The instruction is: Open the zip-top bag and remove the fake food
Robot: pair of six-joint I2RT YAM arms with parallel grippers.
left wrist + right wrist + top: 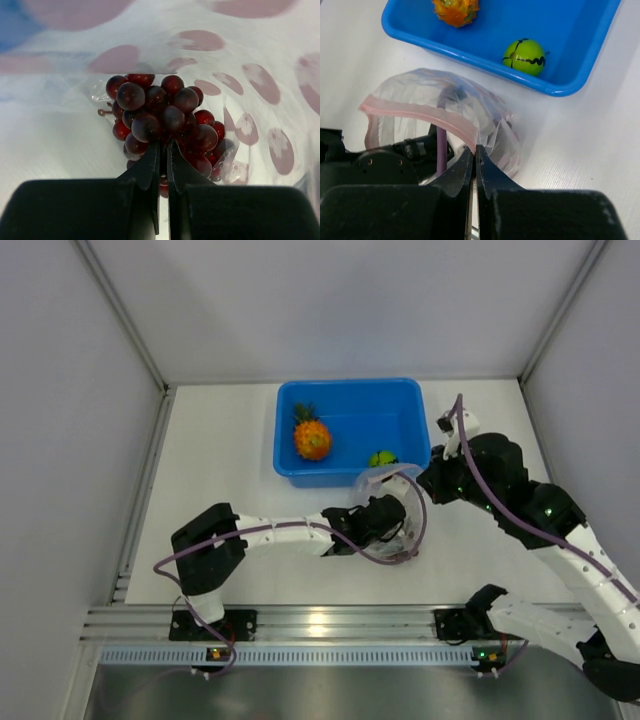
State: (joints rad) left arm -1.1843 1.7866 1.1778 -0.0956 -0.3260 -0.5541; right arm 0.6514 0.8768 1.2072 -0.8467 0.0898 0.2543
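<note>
White tabletop (pixel 600 150) is lying under both my arms, with grey walls closing it in. My left gripper (pixel 163 146) is reaching inside the zip-top bag (pixel 410 87), its jaws nearly together and pinching into the lower grapes of the dark purple grape bunch (pixel 165 117), which is sitting low at the centre of the left wrist view. My right gripper (pixel 475 150) is clamping fully shut on the pink zip strip (pixel 420 112) at the bag's rim, holding the mouth arched open. Above the bag in the top view, the blue tub (pixel 470 54) is holding the orange pineapple (pixel 312 438) at its left and the green round fruit (pixel 523 56) at its lower right.
</note>
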